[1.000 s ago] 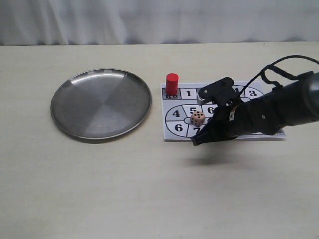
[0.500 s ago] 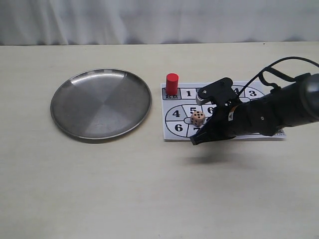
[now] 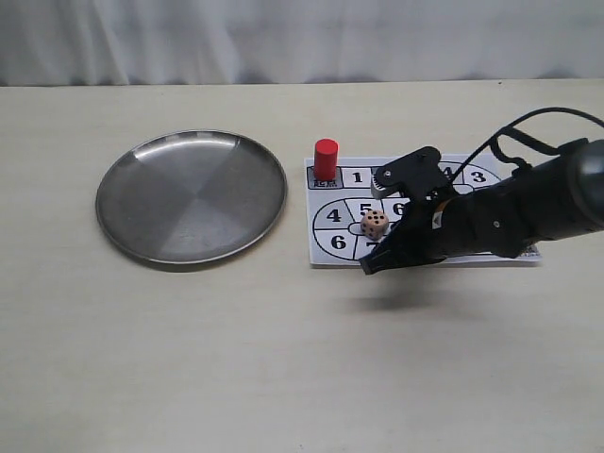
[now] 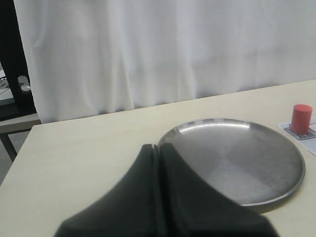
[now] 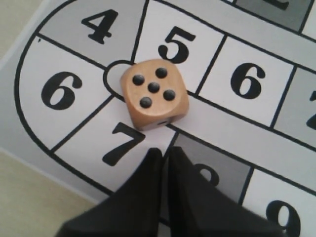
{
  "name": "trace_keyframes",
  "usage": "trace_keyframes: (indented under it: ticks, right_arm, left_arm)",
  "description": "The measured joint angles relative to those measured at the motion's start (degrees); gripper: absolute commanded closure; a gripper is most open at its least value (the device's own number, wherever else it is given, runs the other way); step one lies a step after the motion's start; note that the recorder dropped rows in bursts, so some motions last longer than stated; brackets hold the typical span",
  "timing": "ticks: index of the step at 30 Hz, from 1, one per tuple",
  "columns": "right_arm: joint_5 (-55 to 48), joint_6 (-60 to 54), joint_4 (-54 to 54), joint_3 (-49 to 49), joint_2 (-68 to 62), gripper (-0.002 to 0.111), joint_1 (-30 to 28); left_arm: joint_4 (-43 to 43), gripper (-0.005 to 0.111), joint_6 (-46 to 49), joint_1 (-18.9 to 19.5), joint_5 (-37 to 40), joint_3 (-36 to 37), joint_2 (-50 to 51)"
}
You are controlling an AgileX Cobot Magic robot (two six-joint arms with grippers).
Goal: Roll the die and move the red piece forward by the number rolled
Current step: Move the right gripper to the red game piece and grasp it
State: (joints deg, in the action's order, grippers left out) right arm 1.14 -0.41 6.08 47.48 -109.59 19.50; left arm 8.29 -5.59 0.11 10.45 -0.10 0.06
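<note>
The die (image 3: 375, 223) rests on the numbered board (image 3: 322, 253) near squares 5 and 7. Five pips face up on the die (image 5: 154, 93) in the right wrist view. My right gripper (image 3: 368, 268) hovers just in front of it, shut and empty, its tips (image 5: 165, 151) over squares 7 and 8. The red piece (image 3: 326, 158) stands upright on the board's far left corner square, apart from the gripper. My left gripper (image 4: 159, 147) is shut on nothing, with the red piece (image 4: 301, 117) far beyond it. The left arm does not show in the exterior view.
A round steel plate (image 3: 192, 195) lies left of the board, holding nothing; the left wrist view shows the plate (image 4: 232, 158) just past the left fingertips. A white curtain hangs behind the table. The right arm's black body covers the board's right half.
My right gripper has crept a touch to the left. The die and the red piece have stayed where they were.
</note>
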Motion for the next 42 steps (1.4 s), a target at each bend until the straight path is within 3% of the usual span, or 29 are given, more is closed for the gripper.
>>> trace_keyframes:
  ticks: [7,15,19,25,29,42]
  right_arm:
    - [-2.12,0.00,0.00,-0.09,3.54,0.104,0.00]
    - [-0.22,-0.08,-0.59,1.13,17.74,0.103,0.00]
    - [-7.16,-0.08,-3.31,8.32,19.16,0.086,0.00]
    - [-12.77,-0.08,-7.38,19.55,13.06,0.045,0.00]
    - [-15.45,-0.08,-7.99,24.73,6.64,0.029,0.79]
    - [-20.44,-0.08,-8.14,39.91,-10.67,0.026,3.35]
  left_arm:
    - [0.00,0.107,0.00,0.00,0.00,0.00,0.00]
    - [0.00,0.107,0.00,0.00,0.00,0.00,0.00]
    - [0.00,0.107,0.00,0.00,0.00,0.00,0.00]
    - [0.00,0.107,0.00,0.00,0.00,0.00,0.00]
    - [0.00,0.107,0.00,0.00,0.00,0.00,0.00]
    - [0.00,0.107,0.00,0.00,0.00,0.00,0.00]
